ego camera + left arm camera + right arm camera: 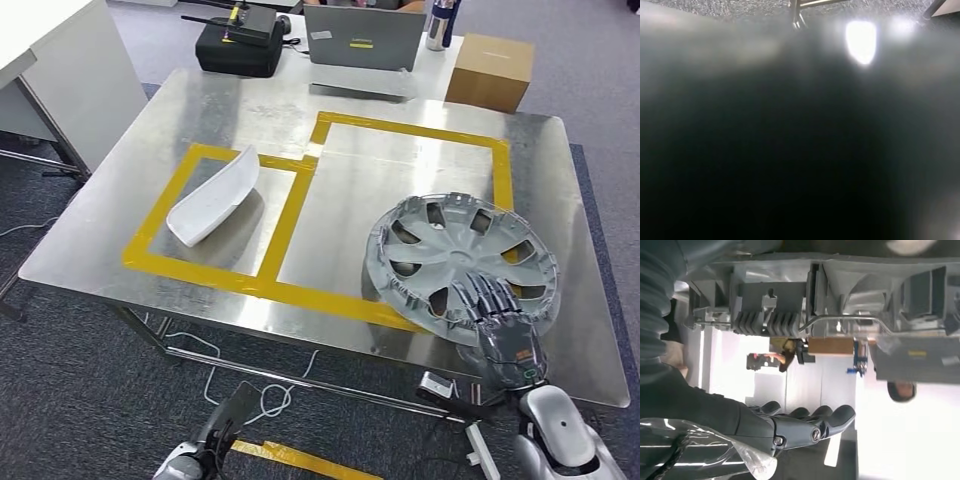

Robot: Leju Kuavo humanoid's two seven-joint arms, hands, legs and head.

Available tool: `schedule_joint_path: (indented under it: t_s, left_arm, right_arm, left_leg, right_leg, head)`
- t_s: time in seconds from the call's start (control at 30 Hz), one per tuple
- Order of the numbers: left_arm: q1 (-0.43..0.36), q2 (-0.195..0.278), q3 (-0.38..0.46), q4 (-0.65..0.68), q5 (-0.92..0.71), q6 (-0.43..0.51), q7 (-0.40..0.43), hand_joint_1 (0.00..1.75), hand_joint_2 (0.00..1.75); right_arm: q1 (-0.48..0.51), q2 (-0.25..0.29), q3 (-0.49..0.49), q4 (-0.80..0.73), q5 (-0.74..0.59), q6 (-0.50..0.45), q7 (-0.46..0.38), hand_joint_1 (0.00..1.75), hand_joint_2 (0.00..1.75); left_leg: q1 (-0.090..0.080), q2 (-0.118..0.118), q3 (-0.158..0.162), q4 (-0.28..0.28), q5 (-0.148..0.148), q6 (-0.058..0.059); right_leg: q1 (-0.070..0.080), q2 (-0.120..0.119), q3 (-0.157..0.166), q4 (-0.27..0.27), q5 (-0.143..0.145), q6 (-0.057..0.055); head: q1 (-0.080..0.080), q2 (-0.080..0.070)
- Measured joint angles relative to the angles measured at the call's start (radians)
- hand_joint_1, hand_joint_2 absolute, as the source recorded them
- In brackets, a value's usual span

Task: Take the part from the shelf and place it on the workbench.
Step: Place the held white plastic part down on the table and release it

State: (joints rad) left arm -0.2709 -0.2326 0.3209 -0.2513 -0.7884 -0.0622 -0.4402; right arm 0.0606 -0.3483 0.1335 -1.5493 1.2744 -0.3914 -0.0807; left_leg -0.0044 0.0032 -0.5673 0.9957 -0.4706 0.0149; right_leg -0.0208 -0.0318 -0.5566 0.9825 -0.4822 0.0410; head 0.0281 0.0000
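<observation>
The part is a grey wheel cover [453,250] lying on the right of the steel workbench [113,230], over the near right corner of the large yellow-taped rectangle [411,128]. My right hand [494,310] reaches over its near rim with fingers stretched out flat. In the right wrist view the fingers [806,422] are straight, and a gap of daylight separates them from the cover's ribbed clips [764,322]. My left hand [219,425] hangs below the bench's front edge at the lower left, holding nothing.
A white curved shell [213,195] lies in the smaller taped rectangle on the left. At the far edge stand a black case [240,42], a laptop [364,38], a can [438,25] and a cardboard box [489,70]. White cables [264,395] trail on the carpet.
</observation>
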Motion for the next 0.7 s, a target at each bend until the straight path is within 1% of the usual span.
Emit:
schedule_joint_path:
  t_s: [0.23, 0.53, 0.7]
  left_arm:
    - [0.0, -0.002, -0.002, 0.0, 0.0, 0.0, 0.0, 0.0, 0.0]
    - [0.0, -0.002, -0.004, 0.0, 0.0, 0.0, 0.0, 0.0, 0.0]
    - [0.0, -0.002, -0.004, 0.0, 0.0, 0.0, 0.0, 0.0, 0.0]
  right_arm:
    - [0.0, 0.017, -0.003, -0.01, 0.004, -0.034, -0.003, 0.0, 1.75]
    - [0.001, 0.03, -0.007, -0.011, 0.005, -0.044, -0.005, 0.0, 1.75]
    - [0.0, 0.039, -0.009, -0.013, 0.006, -0.072, -0.013, 0.0, 1.75]
  left_leg:
    - [0.0, 0.0, 0.0, 0.0, 0.0, 0.0]
    - [0.0, 0.0, 0.0, 0.0, 0.0, 0.0]
    - [0.0, 0.0, 0.0, 0.0, 0.0, 0.0]
  right_leg:
    - [0.0, 0.0, 0.0, 0.0, 0.0, 0.0]
    - [0.0, 0.0, 0.0, 0.0, 0.0, 0.0]
    - [0.0, 0.0, 0.0, 0.0, 0.0, 0.0]
  head:
    - [0.0, 0.0]
    - [0.0, 0.0]
    - [0.0, 0.0]
